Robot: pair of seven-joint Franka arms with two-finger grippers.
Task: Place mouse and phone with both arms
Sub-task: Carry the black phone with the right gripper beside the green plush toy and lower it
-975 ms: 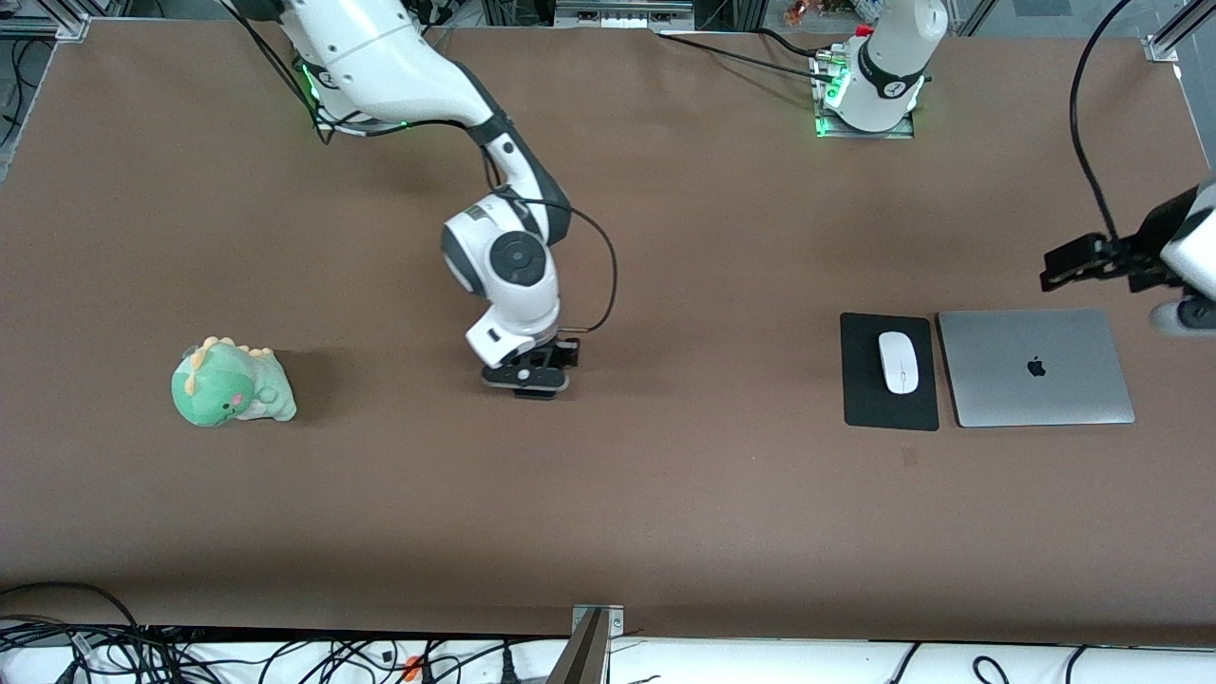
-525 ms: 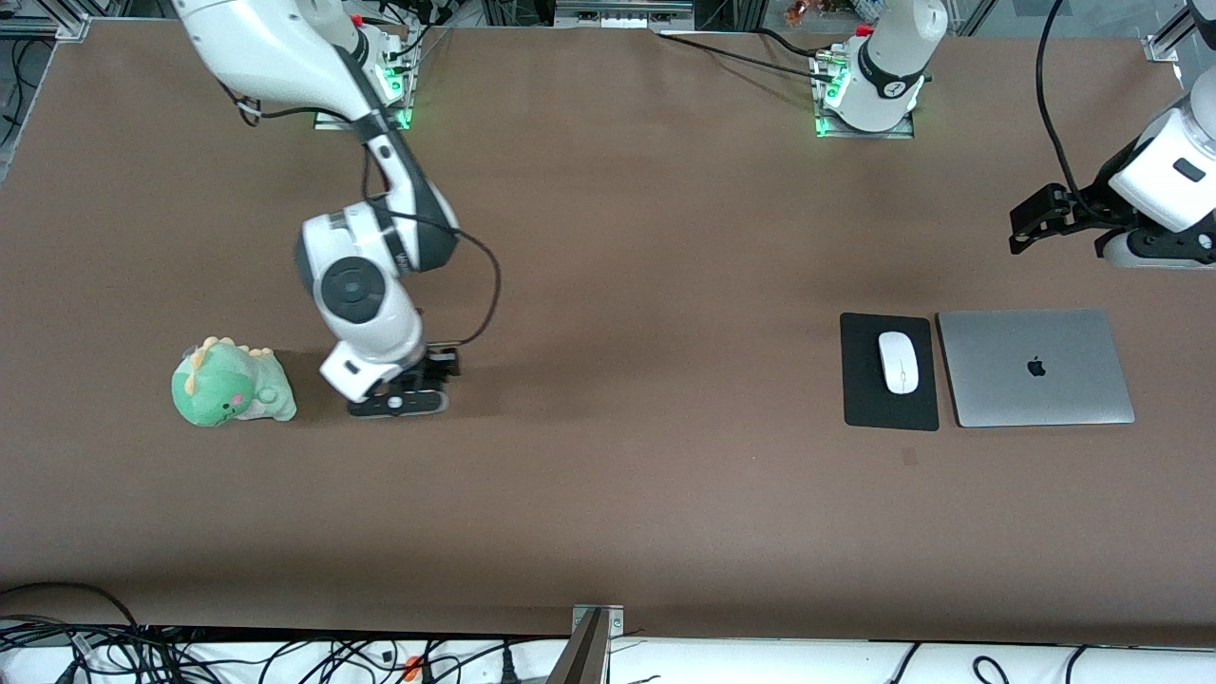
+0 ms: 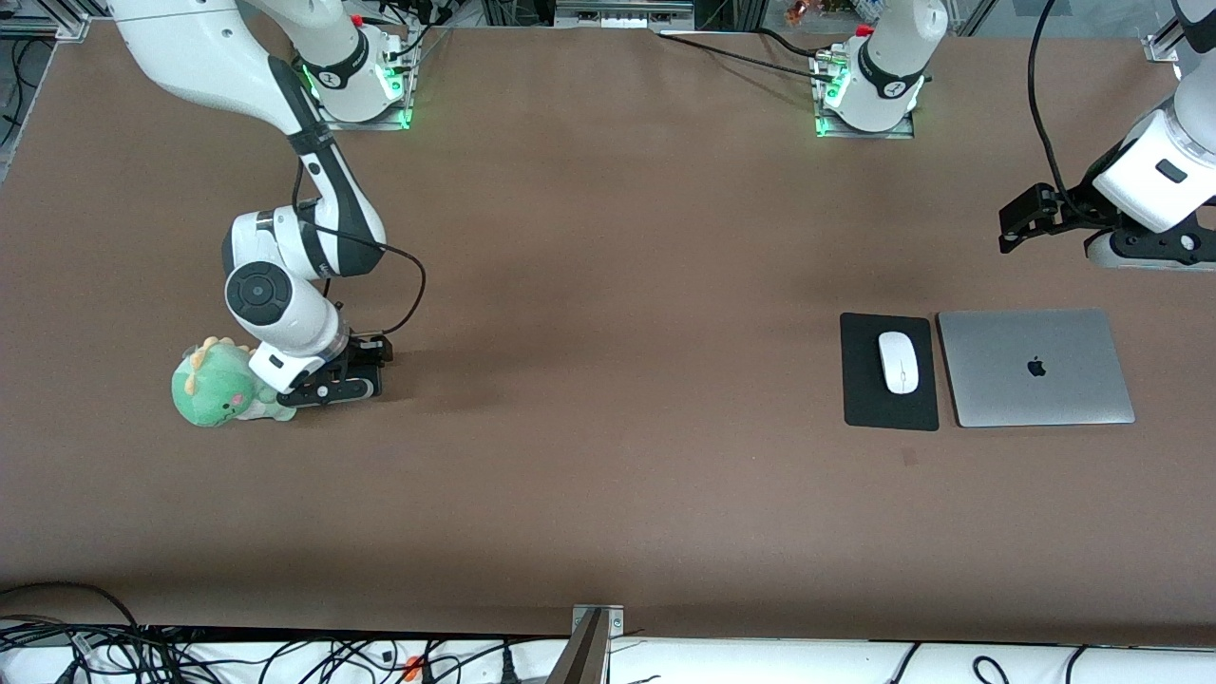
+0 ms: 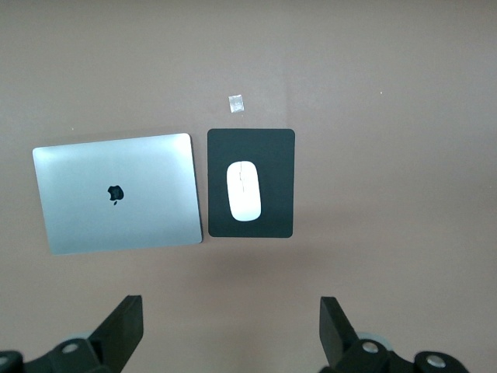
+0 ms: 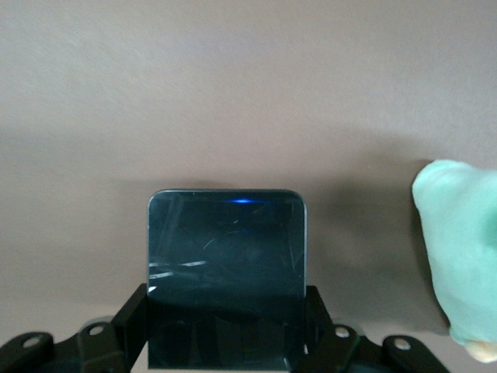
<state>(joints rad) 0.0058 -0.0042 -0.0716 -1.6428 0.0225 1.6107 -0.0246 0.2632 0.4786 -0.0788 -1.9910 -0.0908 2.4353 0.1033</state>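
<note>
On the brown tabletop (image 3: pixel 617 475), a silver laptop (image 3: pixel 1035 367) lies beside a black mouse pad (image 3: pixel 889 372) bearing the mouse (image 3: pixel 898 361), lower right of the frame. Left hand (image 3: pixel 1021 217) hangs wide upper right; right hand (image 3: pixel 332 388) grips the phone (image 5: pixel 227 272) beside a green plush dinosaur (image 3: pixel 223 385).

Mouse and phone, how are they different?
The mouse is white and oval; the phone is black and rectangular with rounded corners. The mouse lies on the black pad beside the laptop, untouched; the phone is clamped in the right gripper next to the green toy dinosaur. Both have smooth, shiny surfaces.
</note>
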